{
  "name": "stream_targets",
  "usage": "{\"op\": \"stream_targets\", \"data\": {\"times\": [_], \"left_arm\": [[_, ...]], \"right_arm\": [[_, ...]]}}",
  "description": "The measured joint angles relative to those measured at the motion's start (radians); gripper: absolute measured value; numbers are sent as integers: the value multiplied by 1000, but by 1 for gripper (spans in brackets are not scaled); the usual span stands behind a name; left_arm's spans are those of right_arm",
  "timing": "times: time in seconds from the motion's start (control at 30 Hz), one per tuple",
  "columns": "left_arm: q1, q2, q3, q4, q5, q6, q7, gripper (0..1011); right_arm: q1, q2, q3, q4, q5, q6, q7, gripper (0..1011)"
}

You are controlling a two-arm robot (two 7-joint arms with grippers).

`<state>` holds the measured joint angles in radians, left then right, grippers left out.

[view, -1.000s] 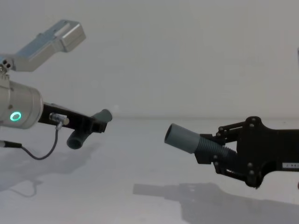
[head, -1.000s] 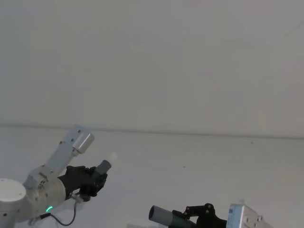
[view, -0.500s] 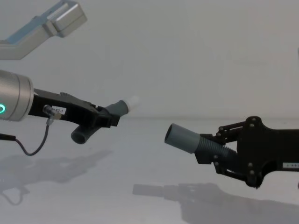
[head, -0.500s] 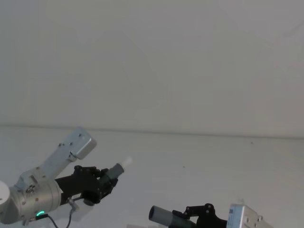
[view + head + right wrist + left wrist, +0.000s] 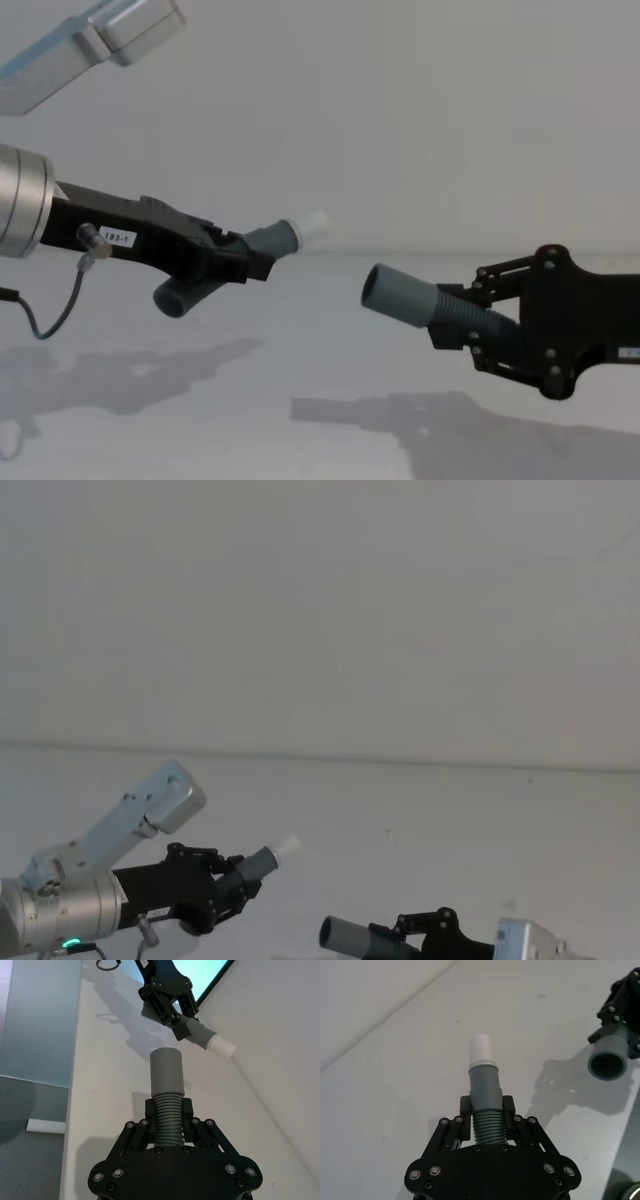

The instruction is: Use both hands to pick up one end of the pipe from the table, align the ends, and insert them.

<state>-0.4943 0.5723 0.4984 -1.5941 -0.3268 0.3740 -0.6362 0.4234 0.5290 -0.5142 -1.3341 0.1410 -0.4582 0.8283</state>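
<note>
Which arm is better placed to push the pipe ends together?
Probably the left: the left pincer carries the white plug tip, pointing toward the socket mouth that the right pincer holds facing it, apart.

we hold left gripper (image 5: 241, 259) aloft, angled up toward the right, clamped on plug piece (image 5: 283, 238) | right gripper (image 5: 457, 314) faces it, apart, clamped on socket piece (image 5: 398, 292)

plug piece (image 5: 268, 240) l of socket piece (image 5: 400, 293), apart, over table (image 5: 300, 345).
</note>
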Motion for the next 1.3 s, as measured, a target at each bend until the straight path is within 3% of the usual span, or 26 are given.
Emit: {"op": "stream_targets", "data": {"times": [0.47,1.3], "left_arm": [[-31,22,30,14,-15,-25,-70,334],[-118,26,100,62,-42,-23,-198,334]], "right_arm": [[38,28,-1,63,-18,-109,21,260],[88,34,-1,165,-123,-134,-70,260]]}}
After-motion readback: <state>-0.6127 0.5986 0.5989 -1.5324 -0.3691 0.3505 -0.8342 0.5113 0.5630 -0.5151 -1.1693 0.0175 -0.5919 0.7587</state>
